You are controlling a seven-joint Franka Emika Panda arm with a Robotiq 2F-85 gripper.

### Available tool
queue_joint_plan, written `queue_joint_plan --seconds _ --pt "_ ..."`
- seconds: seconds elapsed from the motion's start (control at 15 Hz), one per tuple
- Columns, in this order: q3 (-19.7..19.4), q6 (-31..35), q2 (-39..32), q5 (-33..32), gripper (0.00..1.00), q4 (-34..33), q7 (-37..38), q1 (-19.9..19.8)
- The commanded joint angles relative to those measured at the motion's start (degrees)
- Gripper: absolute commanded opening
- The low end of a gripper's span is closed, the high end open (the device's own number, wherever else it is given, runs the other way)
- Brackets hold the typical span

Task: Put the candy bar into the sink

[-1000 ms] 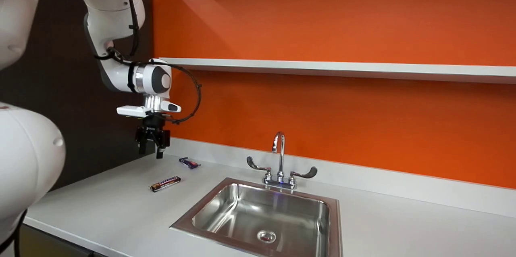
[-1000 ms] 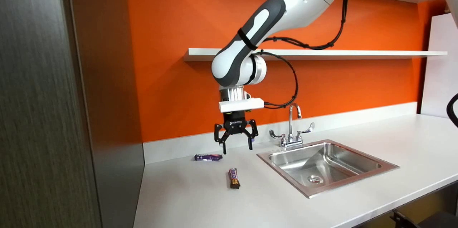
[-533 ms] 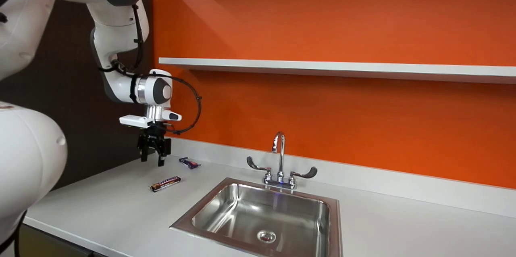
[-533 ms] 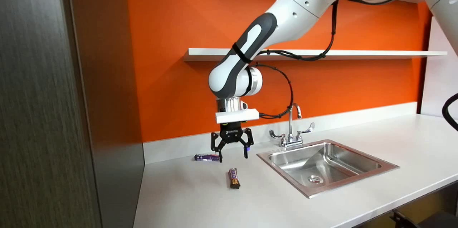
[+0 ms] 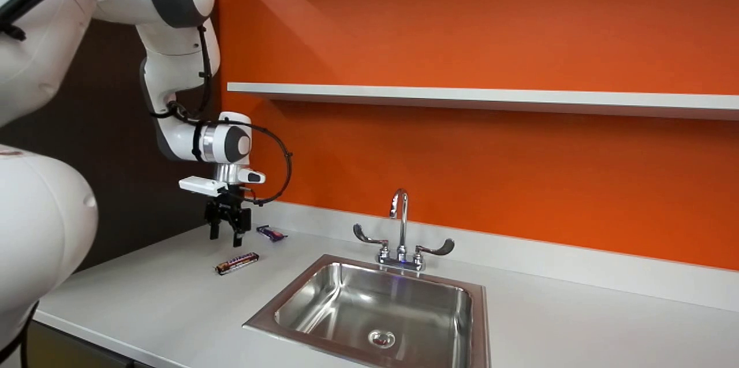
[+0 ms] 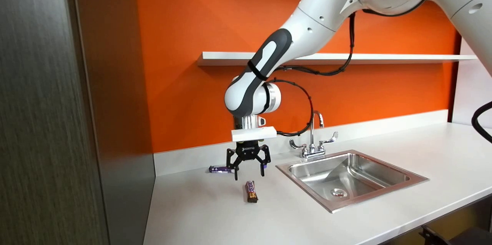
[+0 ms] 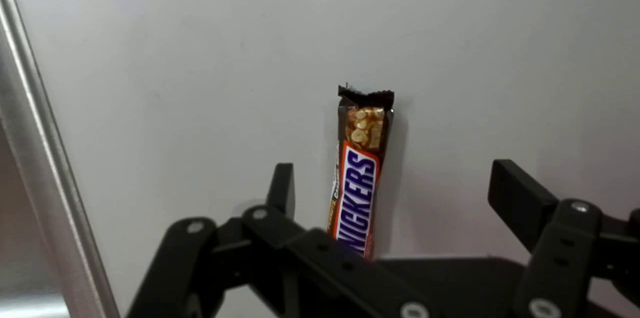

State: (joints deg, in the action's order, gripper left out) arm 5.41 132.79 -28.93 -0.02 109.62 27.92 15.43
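The candy bar (image 7: 360,173) lies on the counter (image 5: 144,293), below and apart from the spread, unladen fingers (image 7: 515,198). In the wrist view it shows between them, nearer the finger on the side of the sink (image 5: 479,322), its lower end hidden. In an exterior view a finger overlaps a purple-wrapped bar (image 6: 219,169) lying near the backsplash (image 6: 177,161); the faucet (image 5: 403,229) stands behind the sink.

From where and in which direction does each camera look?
An exterior view: beside the arm, facing sink and wall; arm, gripper show.
An exterior view: beside a dark panel, facing that wall; arm, gripper show.
Wrist view: on the wrist, facing down at the candy bar; gripper fingers show.
Exterior views share sink and candy bar.
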Motion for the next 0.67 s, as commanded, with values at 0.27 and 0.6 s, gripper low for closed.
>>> queue_joint_plan --seconds 0.27,0.6 --pt "-2.1 3.3 -3.9 0.0 1.00 -2.7 1.5 1.8" --pt "-3.2 4.1 -5.9 0.0 1.00 -3.7 2.1 2.3"
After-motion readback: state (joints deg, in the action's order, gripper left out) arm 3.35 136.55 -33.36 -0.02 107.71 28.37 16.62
